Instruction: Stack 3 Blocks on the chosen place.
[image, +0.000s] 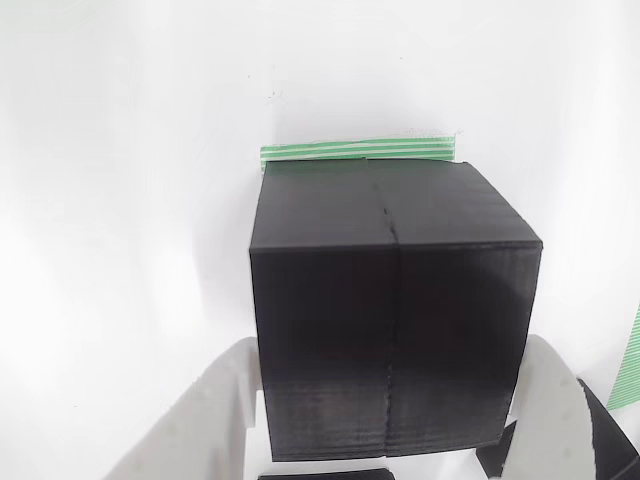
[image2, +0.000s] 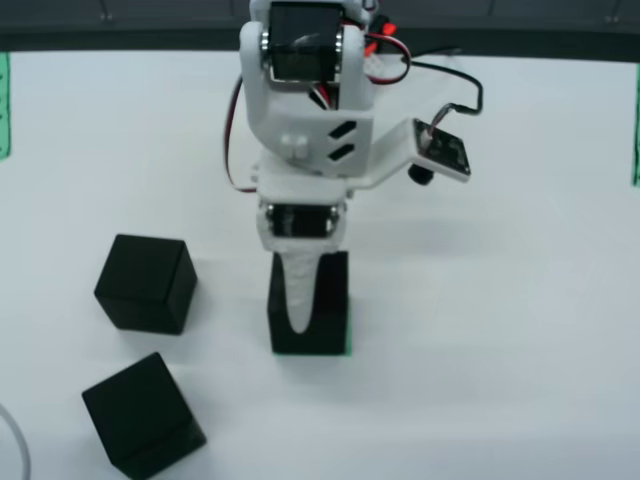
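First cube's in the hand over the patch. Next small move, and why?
Probably open the hand and lift straight up. In the view from above, the held cube looks set down, a sliver of the green striped patch at its right edge. The other two cubes wait on the table, untouched.

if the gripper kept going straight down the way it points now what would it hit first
Probably the green-striped patch on the table. The gripper points down with a black cube between its fingers, over the green-striped patch. The cube's base seems at or near the patch already; the gap is unclear.
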